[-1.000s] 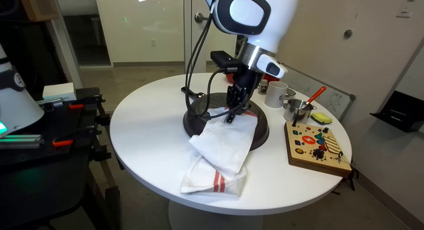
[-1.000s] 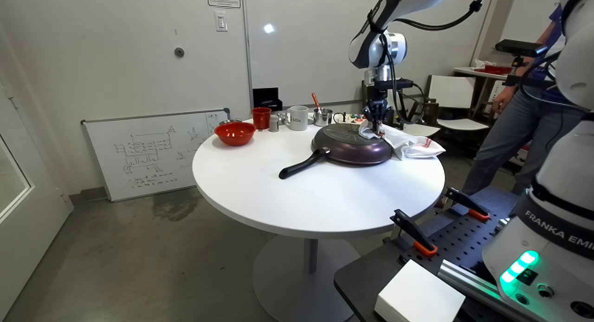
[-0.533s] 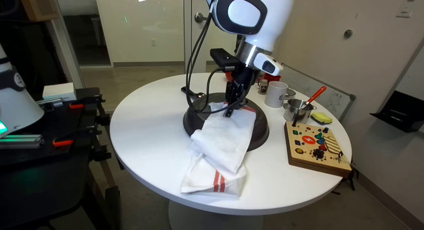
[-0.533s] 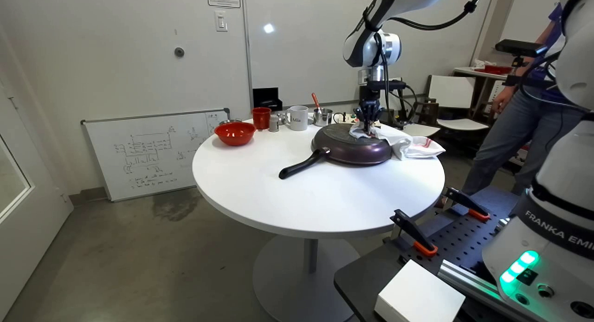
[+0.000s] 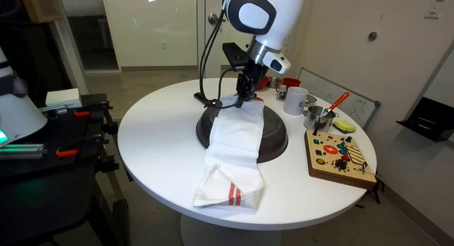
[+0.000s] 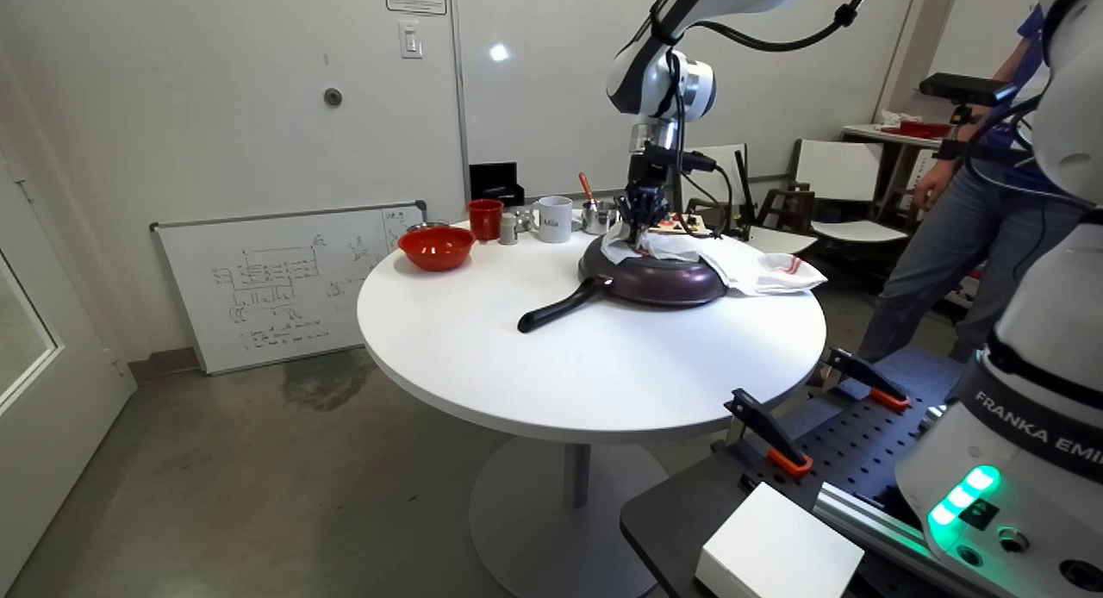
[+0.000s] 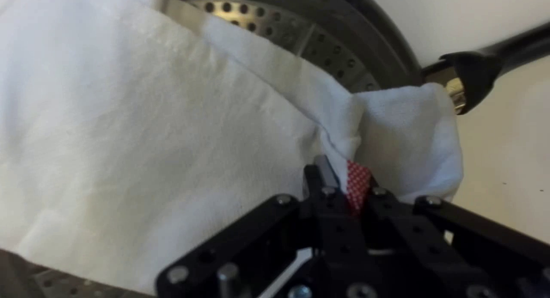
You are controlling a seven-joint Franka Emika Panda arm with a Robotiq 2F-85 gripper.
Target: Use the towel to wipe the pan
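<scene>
One gripper [image 7: 349,177], clenched on the towel [image 5: 234,139], a red patch showing in its bite. From the gripper, the towel's long axis runs over the upturned pan [image 5: 275,139], across the opposite rim and down to the table [image 5: 149,139]. Handle [image 6: 562,305] is near the gripper; most of the pan lies to the towel's side. I judge wiping in progress; next stroke likely wants drawing along that axis.

In an exterior view, the towel [image 5: 236,143] lies across the pan [image 5: 276,141] and onto the surface [image 5: 159,143] before it; over the pan, the pincer [image 5: 239,103]; right of the pan, mug [image 5: 295,101], pot [image 5: 314,120] and board [image 5: 331,162].
</scene>
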